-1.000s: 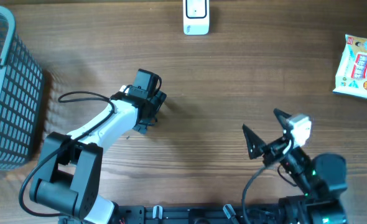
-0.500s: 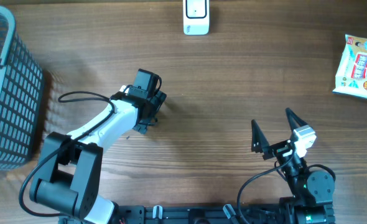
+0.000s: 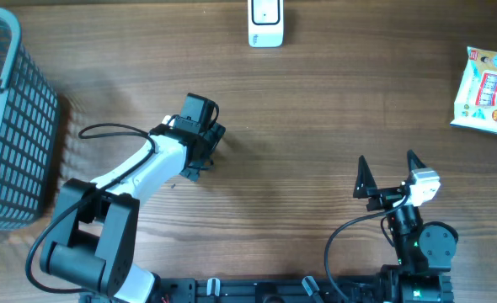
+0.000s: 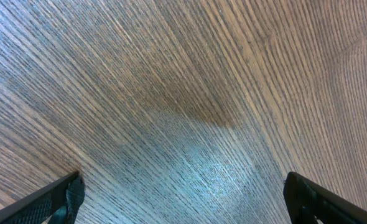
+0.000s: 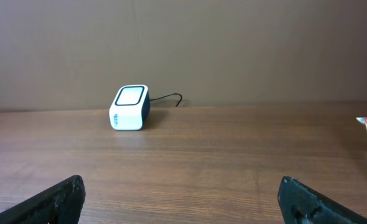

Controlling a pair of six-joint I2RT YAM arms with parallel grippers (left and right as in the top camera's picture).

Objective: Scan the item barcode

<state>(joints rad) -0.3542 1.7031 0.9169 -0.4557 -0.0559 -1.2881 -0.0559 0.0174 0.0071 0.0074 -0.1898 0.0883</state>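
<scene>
Snack packet (image 3: 487,91) lies flat at the surface's (image 3: 316,101) far right edge, probably light, soft and crinkly, best pinched by a sealed edge; right hand (image 3: 388,172) and left hand (image 4: 183,199) both gape empty.

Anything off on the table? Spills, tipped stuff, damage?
Nothing stands out. The scanner sits upright at the far side, the packet lies flat at the right, slightly skewed and partly cut off by the frame, and the basket stands at the left. No spill or damage shows.

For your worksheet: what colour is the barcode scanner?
The scanner is white, dark-sided; right wrist view.
</scene>
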